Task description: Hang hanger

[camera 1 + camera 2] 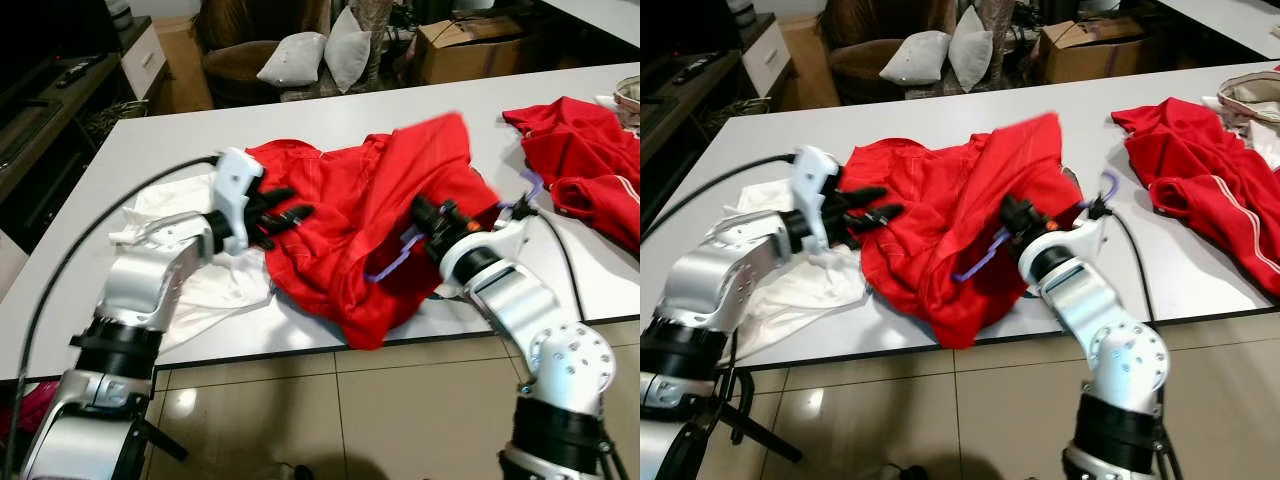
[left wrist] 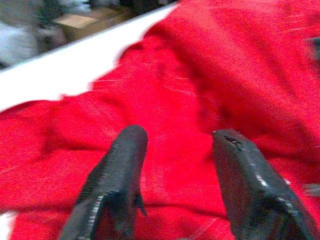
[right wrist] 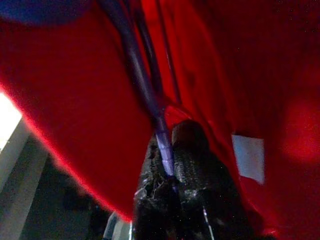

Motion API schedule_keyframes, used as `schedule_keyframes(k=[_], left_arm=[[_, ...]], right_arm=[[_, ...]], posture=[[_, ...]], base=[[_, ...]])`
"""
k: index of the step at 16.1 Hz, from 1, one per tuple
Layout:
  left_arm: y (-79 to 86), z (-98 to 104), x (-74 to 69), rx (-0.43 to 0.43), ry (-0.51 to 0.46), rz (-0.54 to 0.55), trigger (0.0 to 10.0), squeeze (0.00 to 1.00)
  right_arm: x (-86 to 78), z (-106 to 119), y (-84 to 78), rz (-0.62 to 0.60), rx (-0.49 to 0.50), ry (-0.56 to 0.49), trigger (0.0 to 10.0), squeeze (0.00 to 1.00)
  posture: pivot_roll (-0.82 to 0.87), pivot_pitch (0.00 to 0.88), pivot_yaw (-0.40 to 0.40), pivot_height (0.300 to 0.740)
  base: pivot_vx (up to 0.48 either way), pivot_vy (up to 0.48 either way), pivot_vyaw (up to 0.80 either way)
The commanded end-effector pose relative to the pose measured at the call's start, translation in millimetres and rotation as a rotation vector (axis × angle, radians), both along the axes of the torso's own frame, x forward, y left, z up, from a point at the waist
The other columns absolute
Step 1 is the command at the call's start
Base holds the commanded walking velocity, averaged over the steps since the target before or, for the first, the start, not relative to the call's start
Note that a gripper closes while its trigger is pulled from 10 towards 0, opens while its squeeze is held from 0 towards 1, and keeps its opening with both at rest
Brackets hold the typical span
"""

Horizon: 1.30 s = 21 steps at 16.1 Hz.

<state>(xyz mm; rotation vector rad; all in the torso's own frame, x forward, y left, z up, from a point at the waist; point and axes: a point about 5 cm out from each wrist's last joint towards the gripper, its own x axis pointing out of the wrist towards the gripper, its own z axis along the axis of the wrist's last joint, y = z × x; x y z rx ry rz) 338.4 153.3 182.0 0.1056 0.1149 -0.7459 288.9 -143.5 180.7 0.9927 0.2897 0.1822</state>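
Note:
A red garment point(image 1: 360, 210) lies bunched in the middle of the white table point(image 1: 330, 110). A purple hanger point(image 1: 392, 262) is inside it, with its hook point(image 1: 531, 188) poking out beside my right wrist. My right gripper point(image 1: 428, 214) reaches under the cloth and is shut on the hanger's thin purple bar point(image 3: 142, 85), the red cloth draped all around it. My left gripper point(image 1: 288, 214) stands open at the garment's left edge. In the left wrist view its two black fingers point(image 2: 120, 170) hover just over the red cloth point(image 2: 200, 75) with nothing between them.
A white cloth point(image 1: 200, 280) lies under my left arm near the table's front edge. A second red garment point(image 1: 580, 160) with white stripes sits at the far right. Beyond the table are cushions point(image 1: 320, 55) on a chair and a cardboard box point(image 1: 465, 50).

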Motion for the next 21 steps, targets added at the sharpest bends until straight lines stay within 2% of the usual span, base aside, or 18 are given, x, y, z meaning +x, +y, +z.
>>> schedule_keyframes(k=[1, 2, 3, 5, 6, 8, 10, 12, 13, 14, 15, 16, 17, 18, 19, 20, 21], left_arm=[[17.6, 0.2, 0.1, 0.003, -0.034, 0.107, 10.0, 0.16], [22.7, 0.2, -7.7, -0.074, -0.047, 0.173, 10.0, 0.00], [23.4, -1.0, -10.4, -0.082, -0.046, 0.179, 10.0, 0.00], [24.3, -15.7, -23.6, -0.048, -0.026, 0.222, 10.0, 0.00], [20.2, -23.2, -29.6, -0.067, -0.005, 0.228, 10.0, 0.00], [8.2, -29.3, -41.2, -0.163, 0.012, 0.241, 10.0, 0.00], [6.3, -26.0, -42.8, -0.190, -0.012, 0.266, 10.0, 0.00], [5.9, -21.9, -40.0, -0.178, -0.061, 0.280, 10.0, 0.00], [-3.6, -9.9, -38.0, -0.246, -0.076, 0.255, 10.0, 0.00], [-7.1, -7.2, -37.9, -0.261, -0.080, 0.239, 10.0, 0.00], [-13.4, -7.6, -38.7, -0.261, -0.062, 0.203, 10.0, 0.00], [-26.7, -18.8, -45.0, -0.203, -0.002, 0.079, 10.0, 0.00], [-35.7, -27.9, -50.0, -0.185, 0.060, 0.002, 10.0, 1.00], [-52.7, -31.3, -54.7, -0.197, 0.076, -0.098, 10.0, 1.00], [-63.8, -32.8, -53.9, -0.208, 0.091, -0.132, 10.0, 1.00], [-69.3, -34.8, -51.6, -0.207, 0.098, -0.135, 10.0, 1.00], [-75.1, -39.3, -46.1, -0.164, 0.097, -0.111, 10.0, 1.00]], right_arm=[[1.1, 8.8, 1.2, 0.025, -0.005, -0.034, 10.0, 0.00], [0.3, 18.8, -0.8, 0.057, -0.057, -0.082, 10.0, 0.00], [-0.1, 21.3, -1.2, 0.063, -0.062, -0.092, 10.0, 0.00], [-0.5, 32.6, -4.2, 0.093, -0.062, -0.144, 10.0, 0.00], [-0.5, 36.4, -6.1, 0.112, -0.037, -0.175, 10.0, 0.00], [0.1, 41.5, -14.7, 0.111, 0.113, -0.216, 10.0, 0.00], [1.1, 44.4, -20.3, 0.089, 0.184, -0.254, 10.0, 0.00], [1.6, 43.2, -24.8, 0.082, 0.218, -0.289, 10.0, 0.00], [1.8, 33.9, -27.7, 0.092, 0.173, -0.278, 10.0, 0.00], [1.9, 30.6, -28.2, 0.091, 0.155, -0.269, 10.0, 0.00], [2.3, 25.6, -28.4, 0.093, 0.125, -0.250, 10.0, 0.00], [1.4, 18.4, -28.7, 0.100, 0.097, -0.232, 10.0, 0.00], [0.7, 13.4, -30.8, 0.099, 0.091, -0.221, 10.0, 0.00], [-0.2, 2.1, -37.9, 0.089, 0.052, -0.189, 10.0, 0.00], [-0.7, -7.0, -43.5, 0.086, -0.004, -0.163, 10.0, 0.00], [-1.6, -11.8, -46.5, 0.087, -0.048, -0.150, 10.0, 0.00], [-3.0, -17.4, -51.1, 0.084, -0.119, -0.138, 10.0, 0.00]], posture=[[-0.09, 0.000, 0.123, 0.740], [-0.09, 0.000, 0.118, 0.740], [-0.09, 0.000, 0.117, 0.740], [-0.09, 0.000, 0.109, 0.740], [-0.09, 0.000, 0.104, 0.740], [-0.09, 0.000, 0.095, 0.740], [-0.09, 0.000, 0.095, 0.740], [-0.09, 0.000, 0.096, 0.740], [-0.09, 0.000, 0.099, 0.740], [-0.09, 0.000, 0.099, 0.740], [-0.10, 0.000, 0.104, 0.740], [-0.10, 0.000, 0.104, 0.740], [-0.11, 0.000, 0.105, 0.740], [-0.11, 0.000, 0.100, 0.740], [-0.12, 0.000, 0.099, 0.740], [-0.12, 0.000, 0.097, 0.740], [-0.13, 0.000, 0.100, 0.740]], base=[[0.000, 0.000, 0.00], [0.000, 0.000, 0.00], [0.000, 0.000, 0.00], [0.000, 0.000, 0.00], [0.000, 0.000, 0.00], [0.000, 0.000, 0.00], [0.000, 0.000, 0.00], [0.000, 0.000, 0.00], [0.000, 0.000, 0.00], [0.000, 0.000, 0.00], [0.000, 0.000, 0.00], [0.000, 0.000, 0.00], [0.000, 0.000, 0.00], [0.000, 0.000, 0.00], [0.000, 0.000, 0.00], [0.000, 0.000, 0.00], [0.000, 0.000, 0.00]])
